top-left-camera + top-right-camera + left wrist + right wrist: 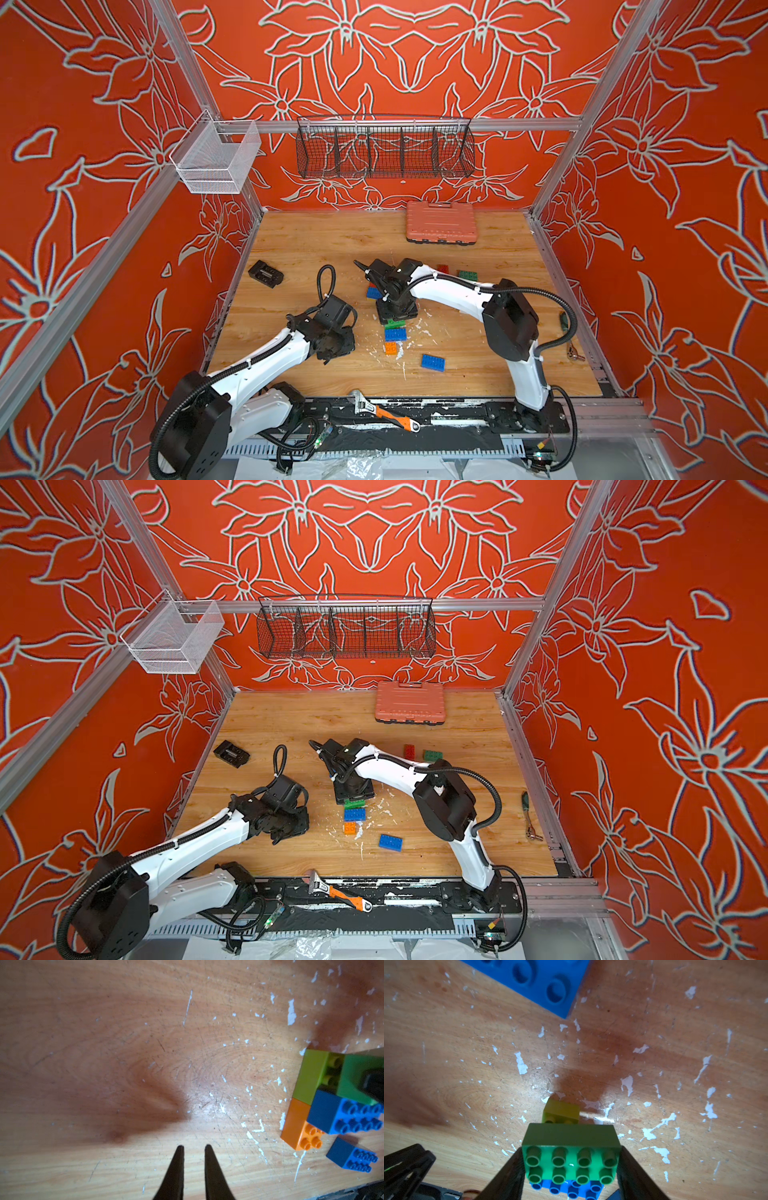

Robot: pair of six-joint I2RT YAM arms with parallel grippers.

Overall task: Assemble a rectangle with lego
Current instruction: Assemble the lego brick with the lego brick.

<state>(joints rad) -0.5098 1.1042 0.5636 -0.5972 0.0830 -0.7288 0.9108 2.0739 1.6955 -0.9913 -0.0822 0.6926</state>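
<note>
Only wrist views show right claw (570,1148) clamping green brick (571,1164), left claw (194,1147) barely ajar.

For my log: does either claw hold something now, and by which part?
The right claw grips the green brick by its two short ends; the left claw holds nothing.

Lime brick (561,1111) mostly hidden behind green brick (571,1136).
</note>
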